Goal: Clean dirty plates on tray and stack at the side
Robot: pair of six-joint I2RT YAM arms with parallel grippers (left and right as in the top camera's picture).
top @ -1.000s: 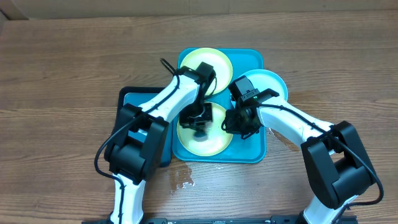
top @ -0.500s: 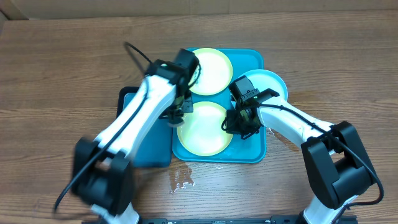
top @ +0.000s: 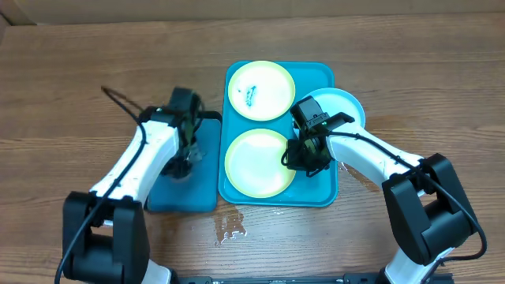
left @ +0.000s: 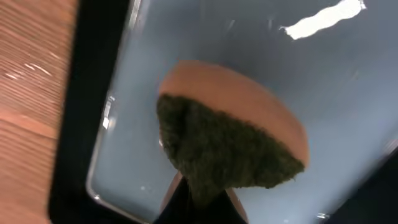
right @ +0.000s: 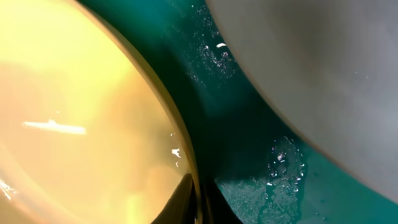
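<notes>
Right claw [top: 303, 157] pinching clean yellow-green plate [top: 254, 163], far plate [top: 261, 89] smudged

overhead: bright, even light from above, sharp focus, soft short shadows beside the arms on the table [top: 79, 79] | left wrist: flat greyish light, sponge [left: 224, 149] blurred, white glare streak on small tray [left: 348, 93] | right wrist: too close, defocused, front yellow-green plate [right: 74, 93] overexposed, glints on wet turquoise tray [right: 280, 162]
</notes>
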